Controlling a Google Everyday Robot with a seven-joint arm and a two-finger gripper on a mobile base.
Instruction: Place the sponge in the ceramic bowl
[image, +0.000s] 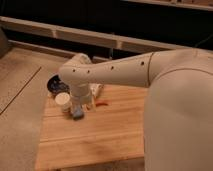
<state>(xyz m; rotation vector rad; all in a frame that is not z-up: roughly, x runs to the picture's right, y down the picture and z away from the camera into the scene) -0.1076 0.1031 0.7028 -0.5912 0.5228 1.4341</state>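
The small light-blue shape just right of the white cup (62, 101) is part of my gripper, not the sponge. My gripper (79, 107) points straight down at the end of the white arm and is open, well above the wooden table. The ceramic bowl (53, 85) is dark and round, at the table's far left corner behind the cup, and the arm partly covers it.
A thin orange-red piece (102, 104) lies right of the gripper. A small white box (95, 90) sits behind it. My large white arm and body (175, 100) fill the right side. The table's left edge drops to grey floor (20, 115).
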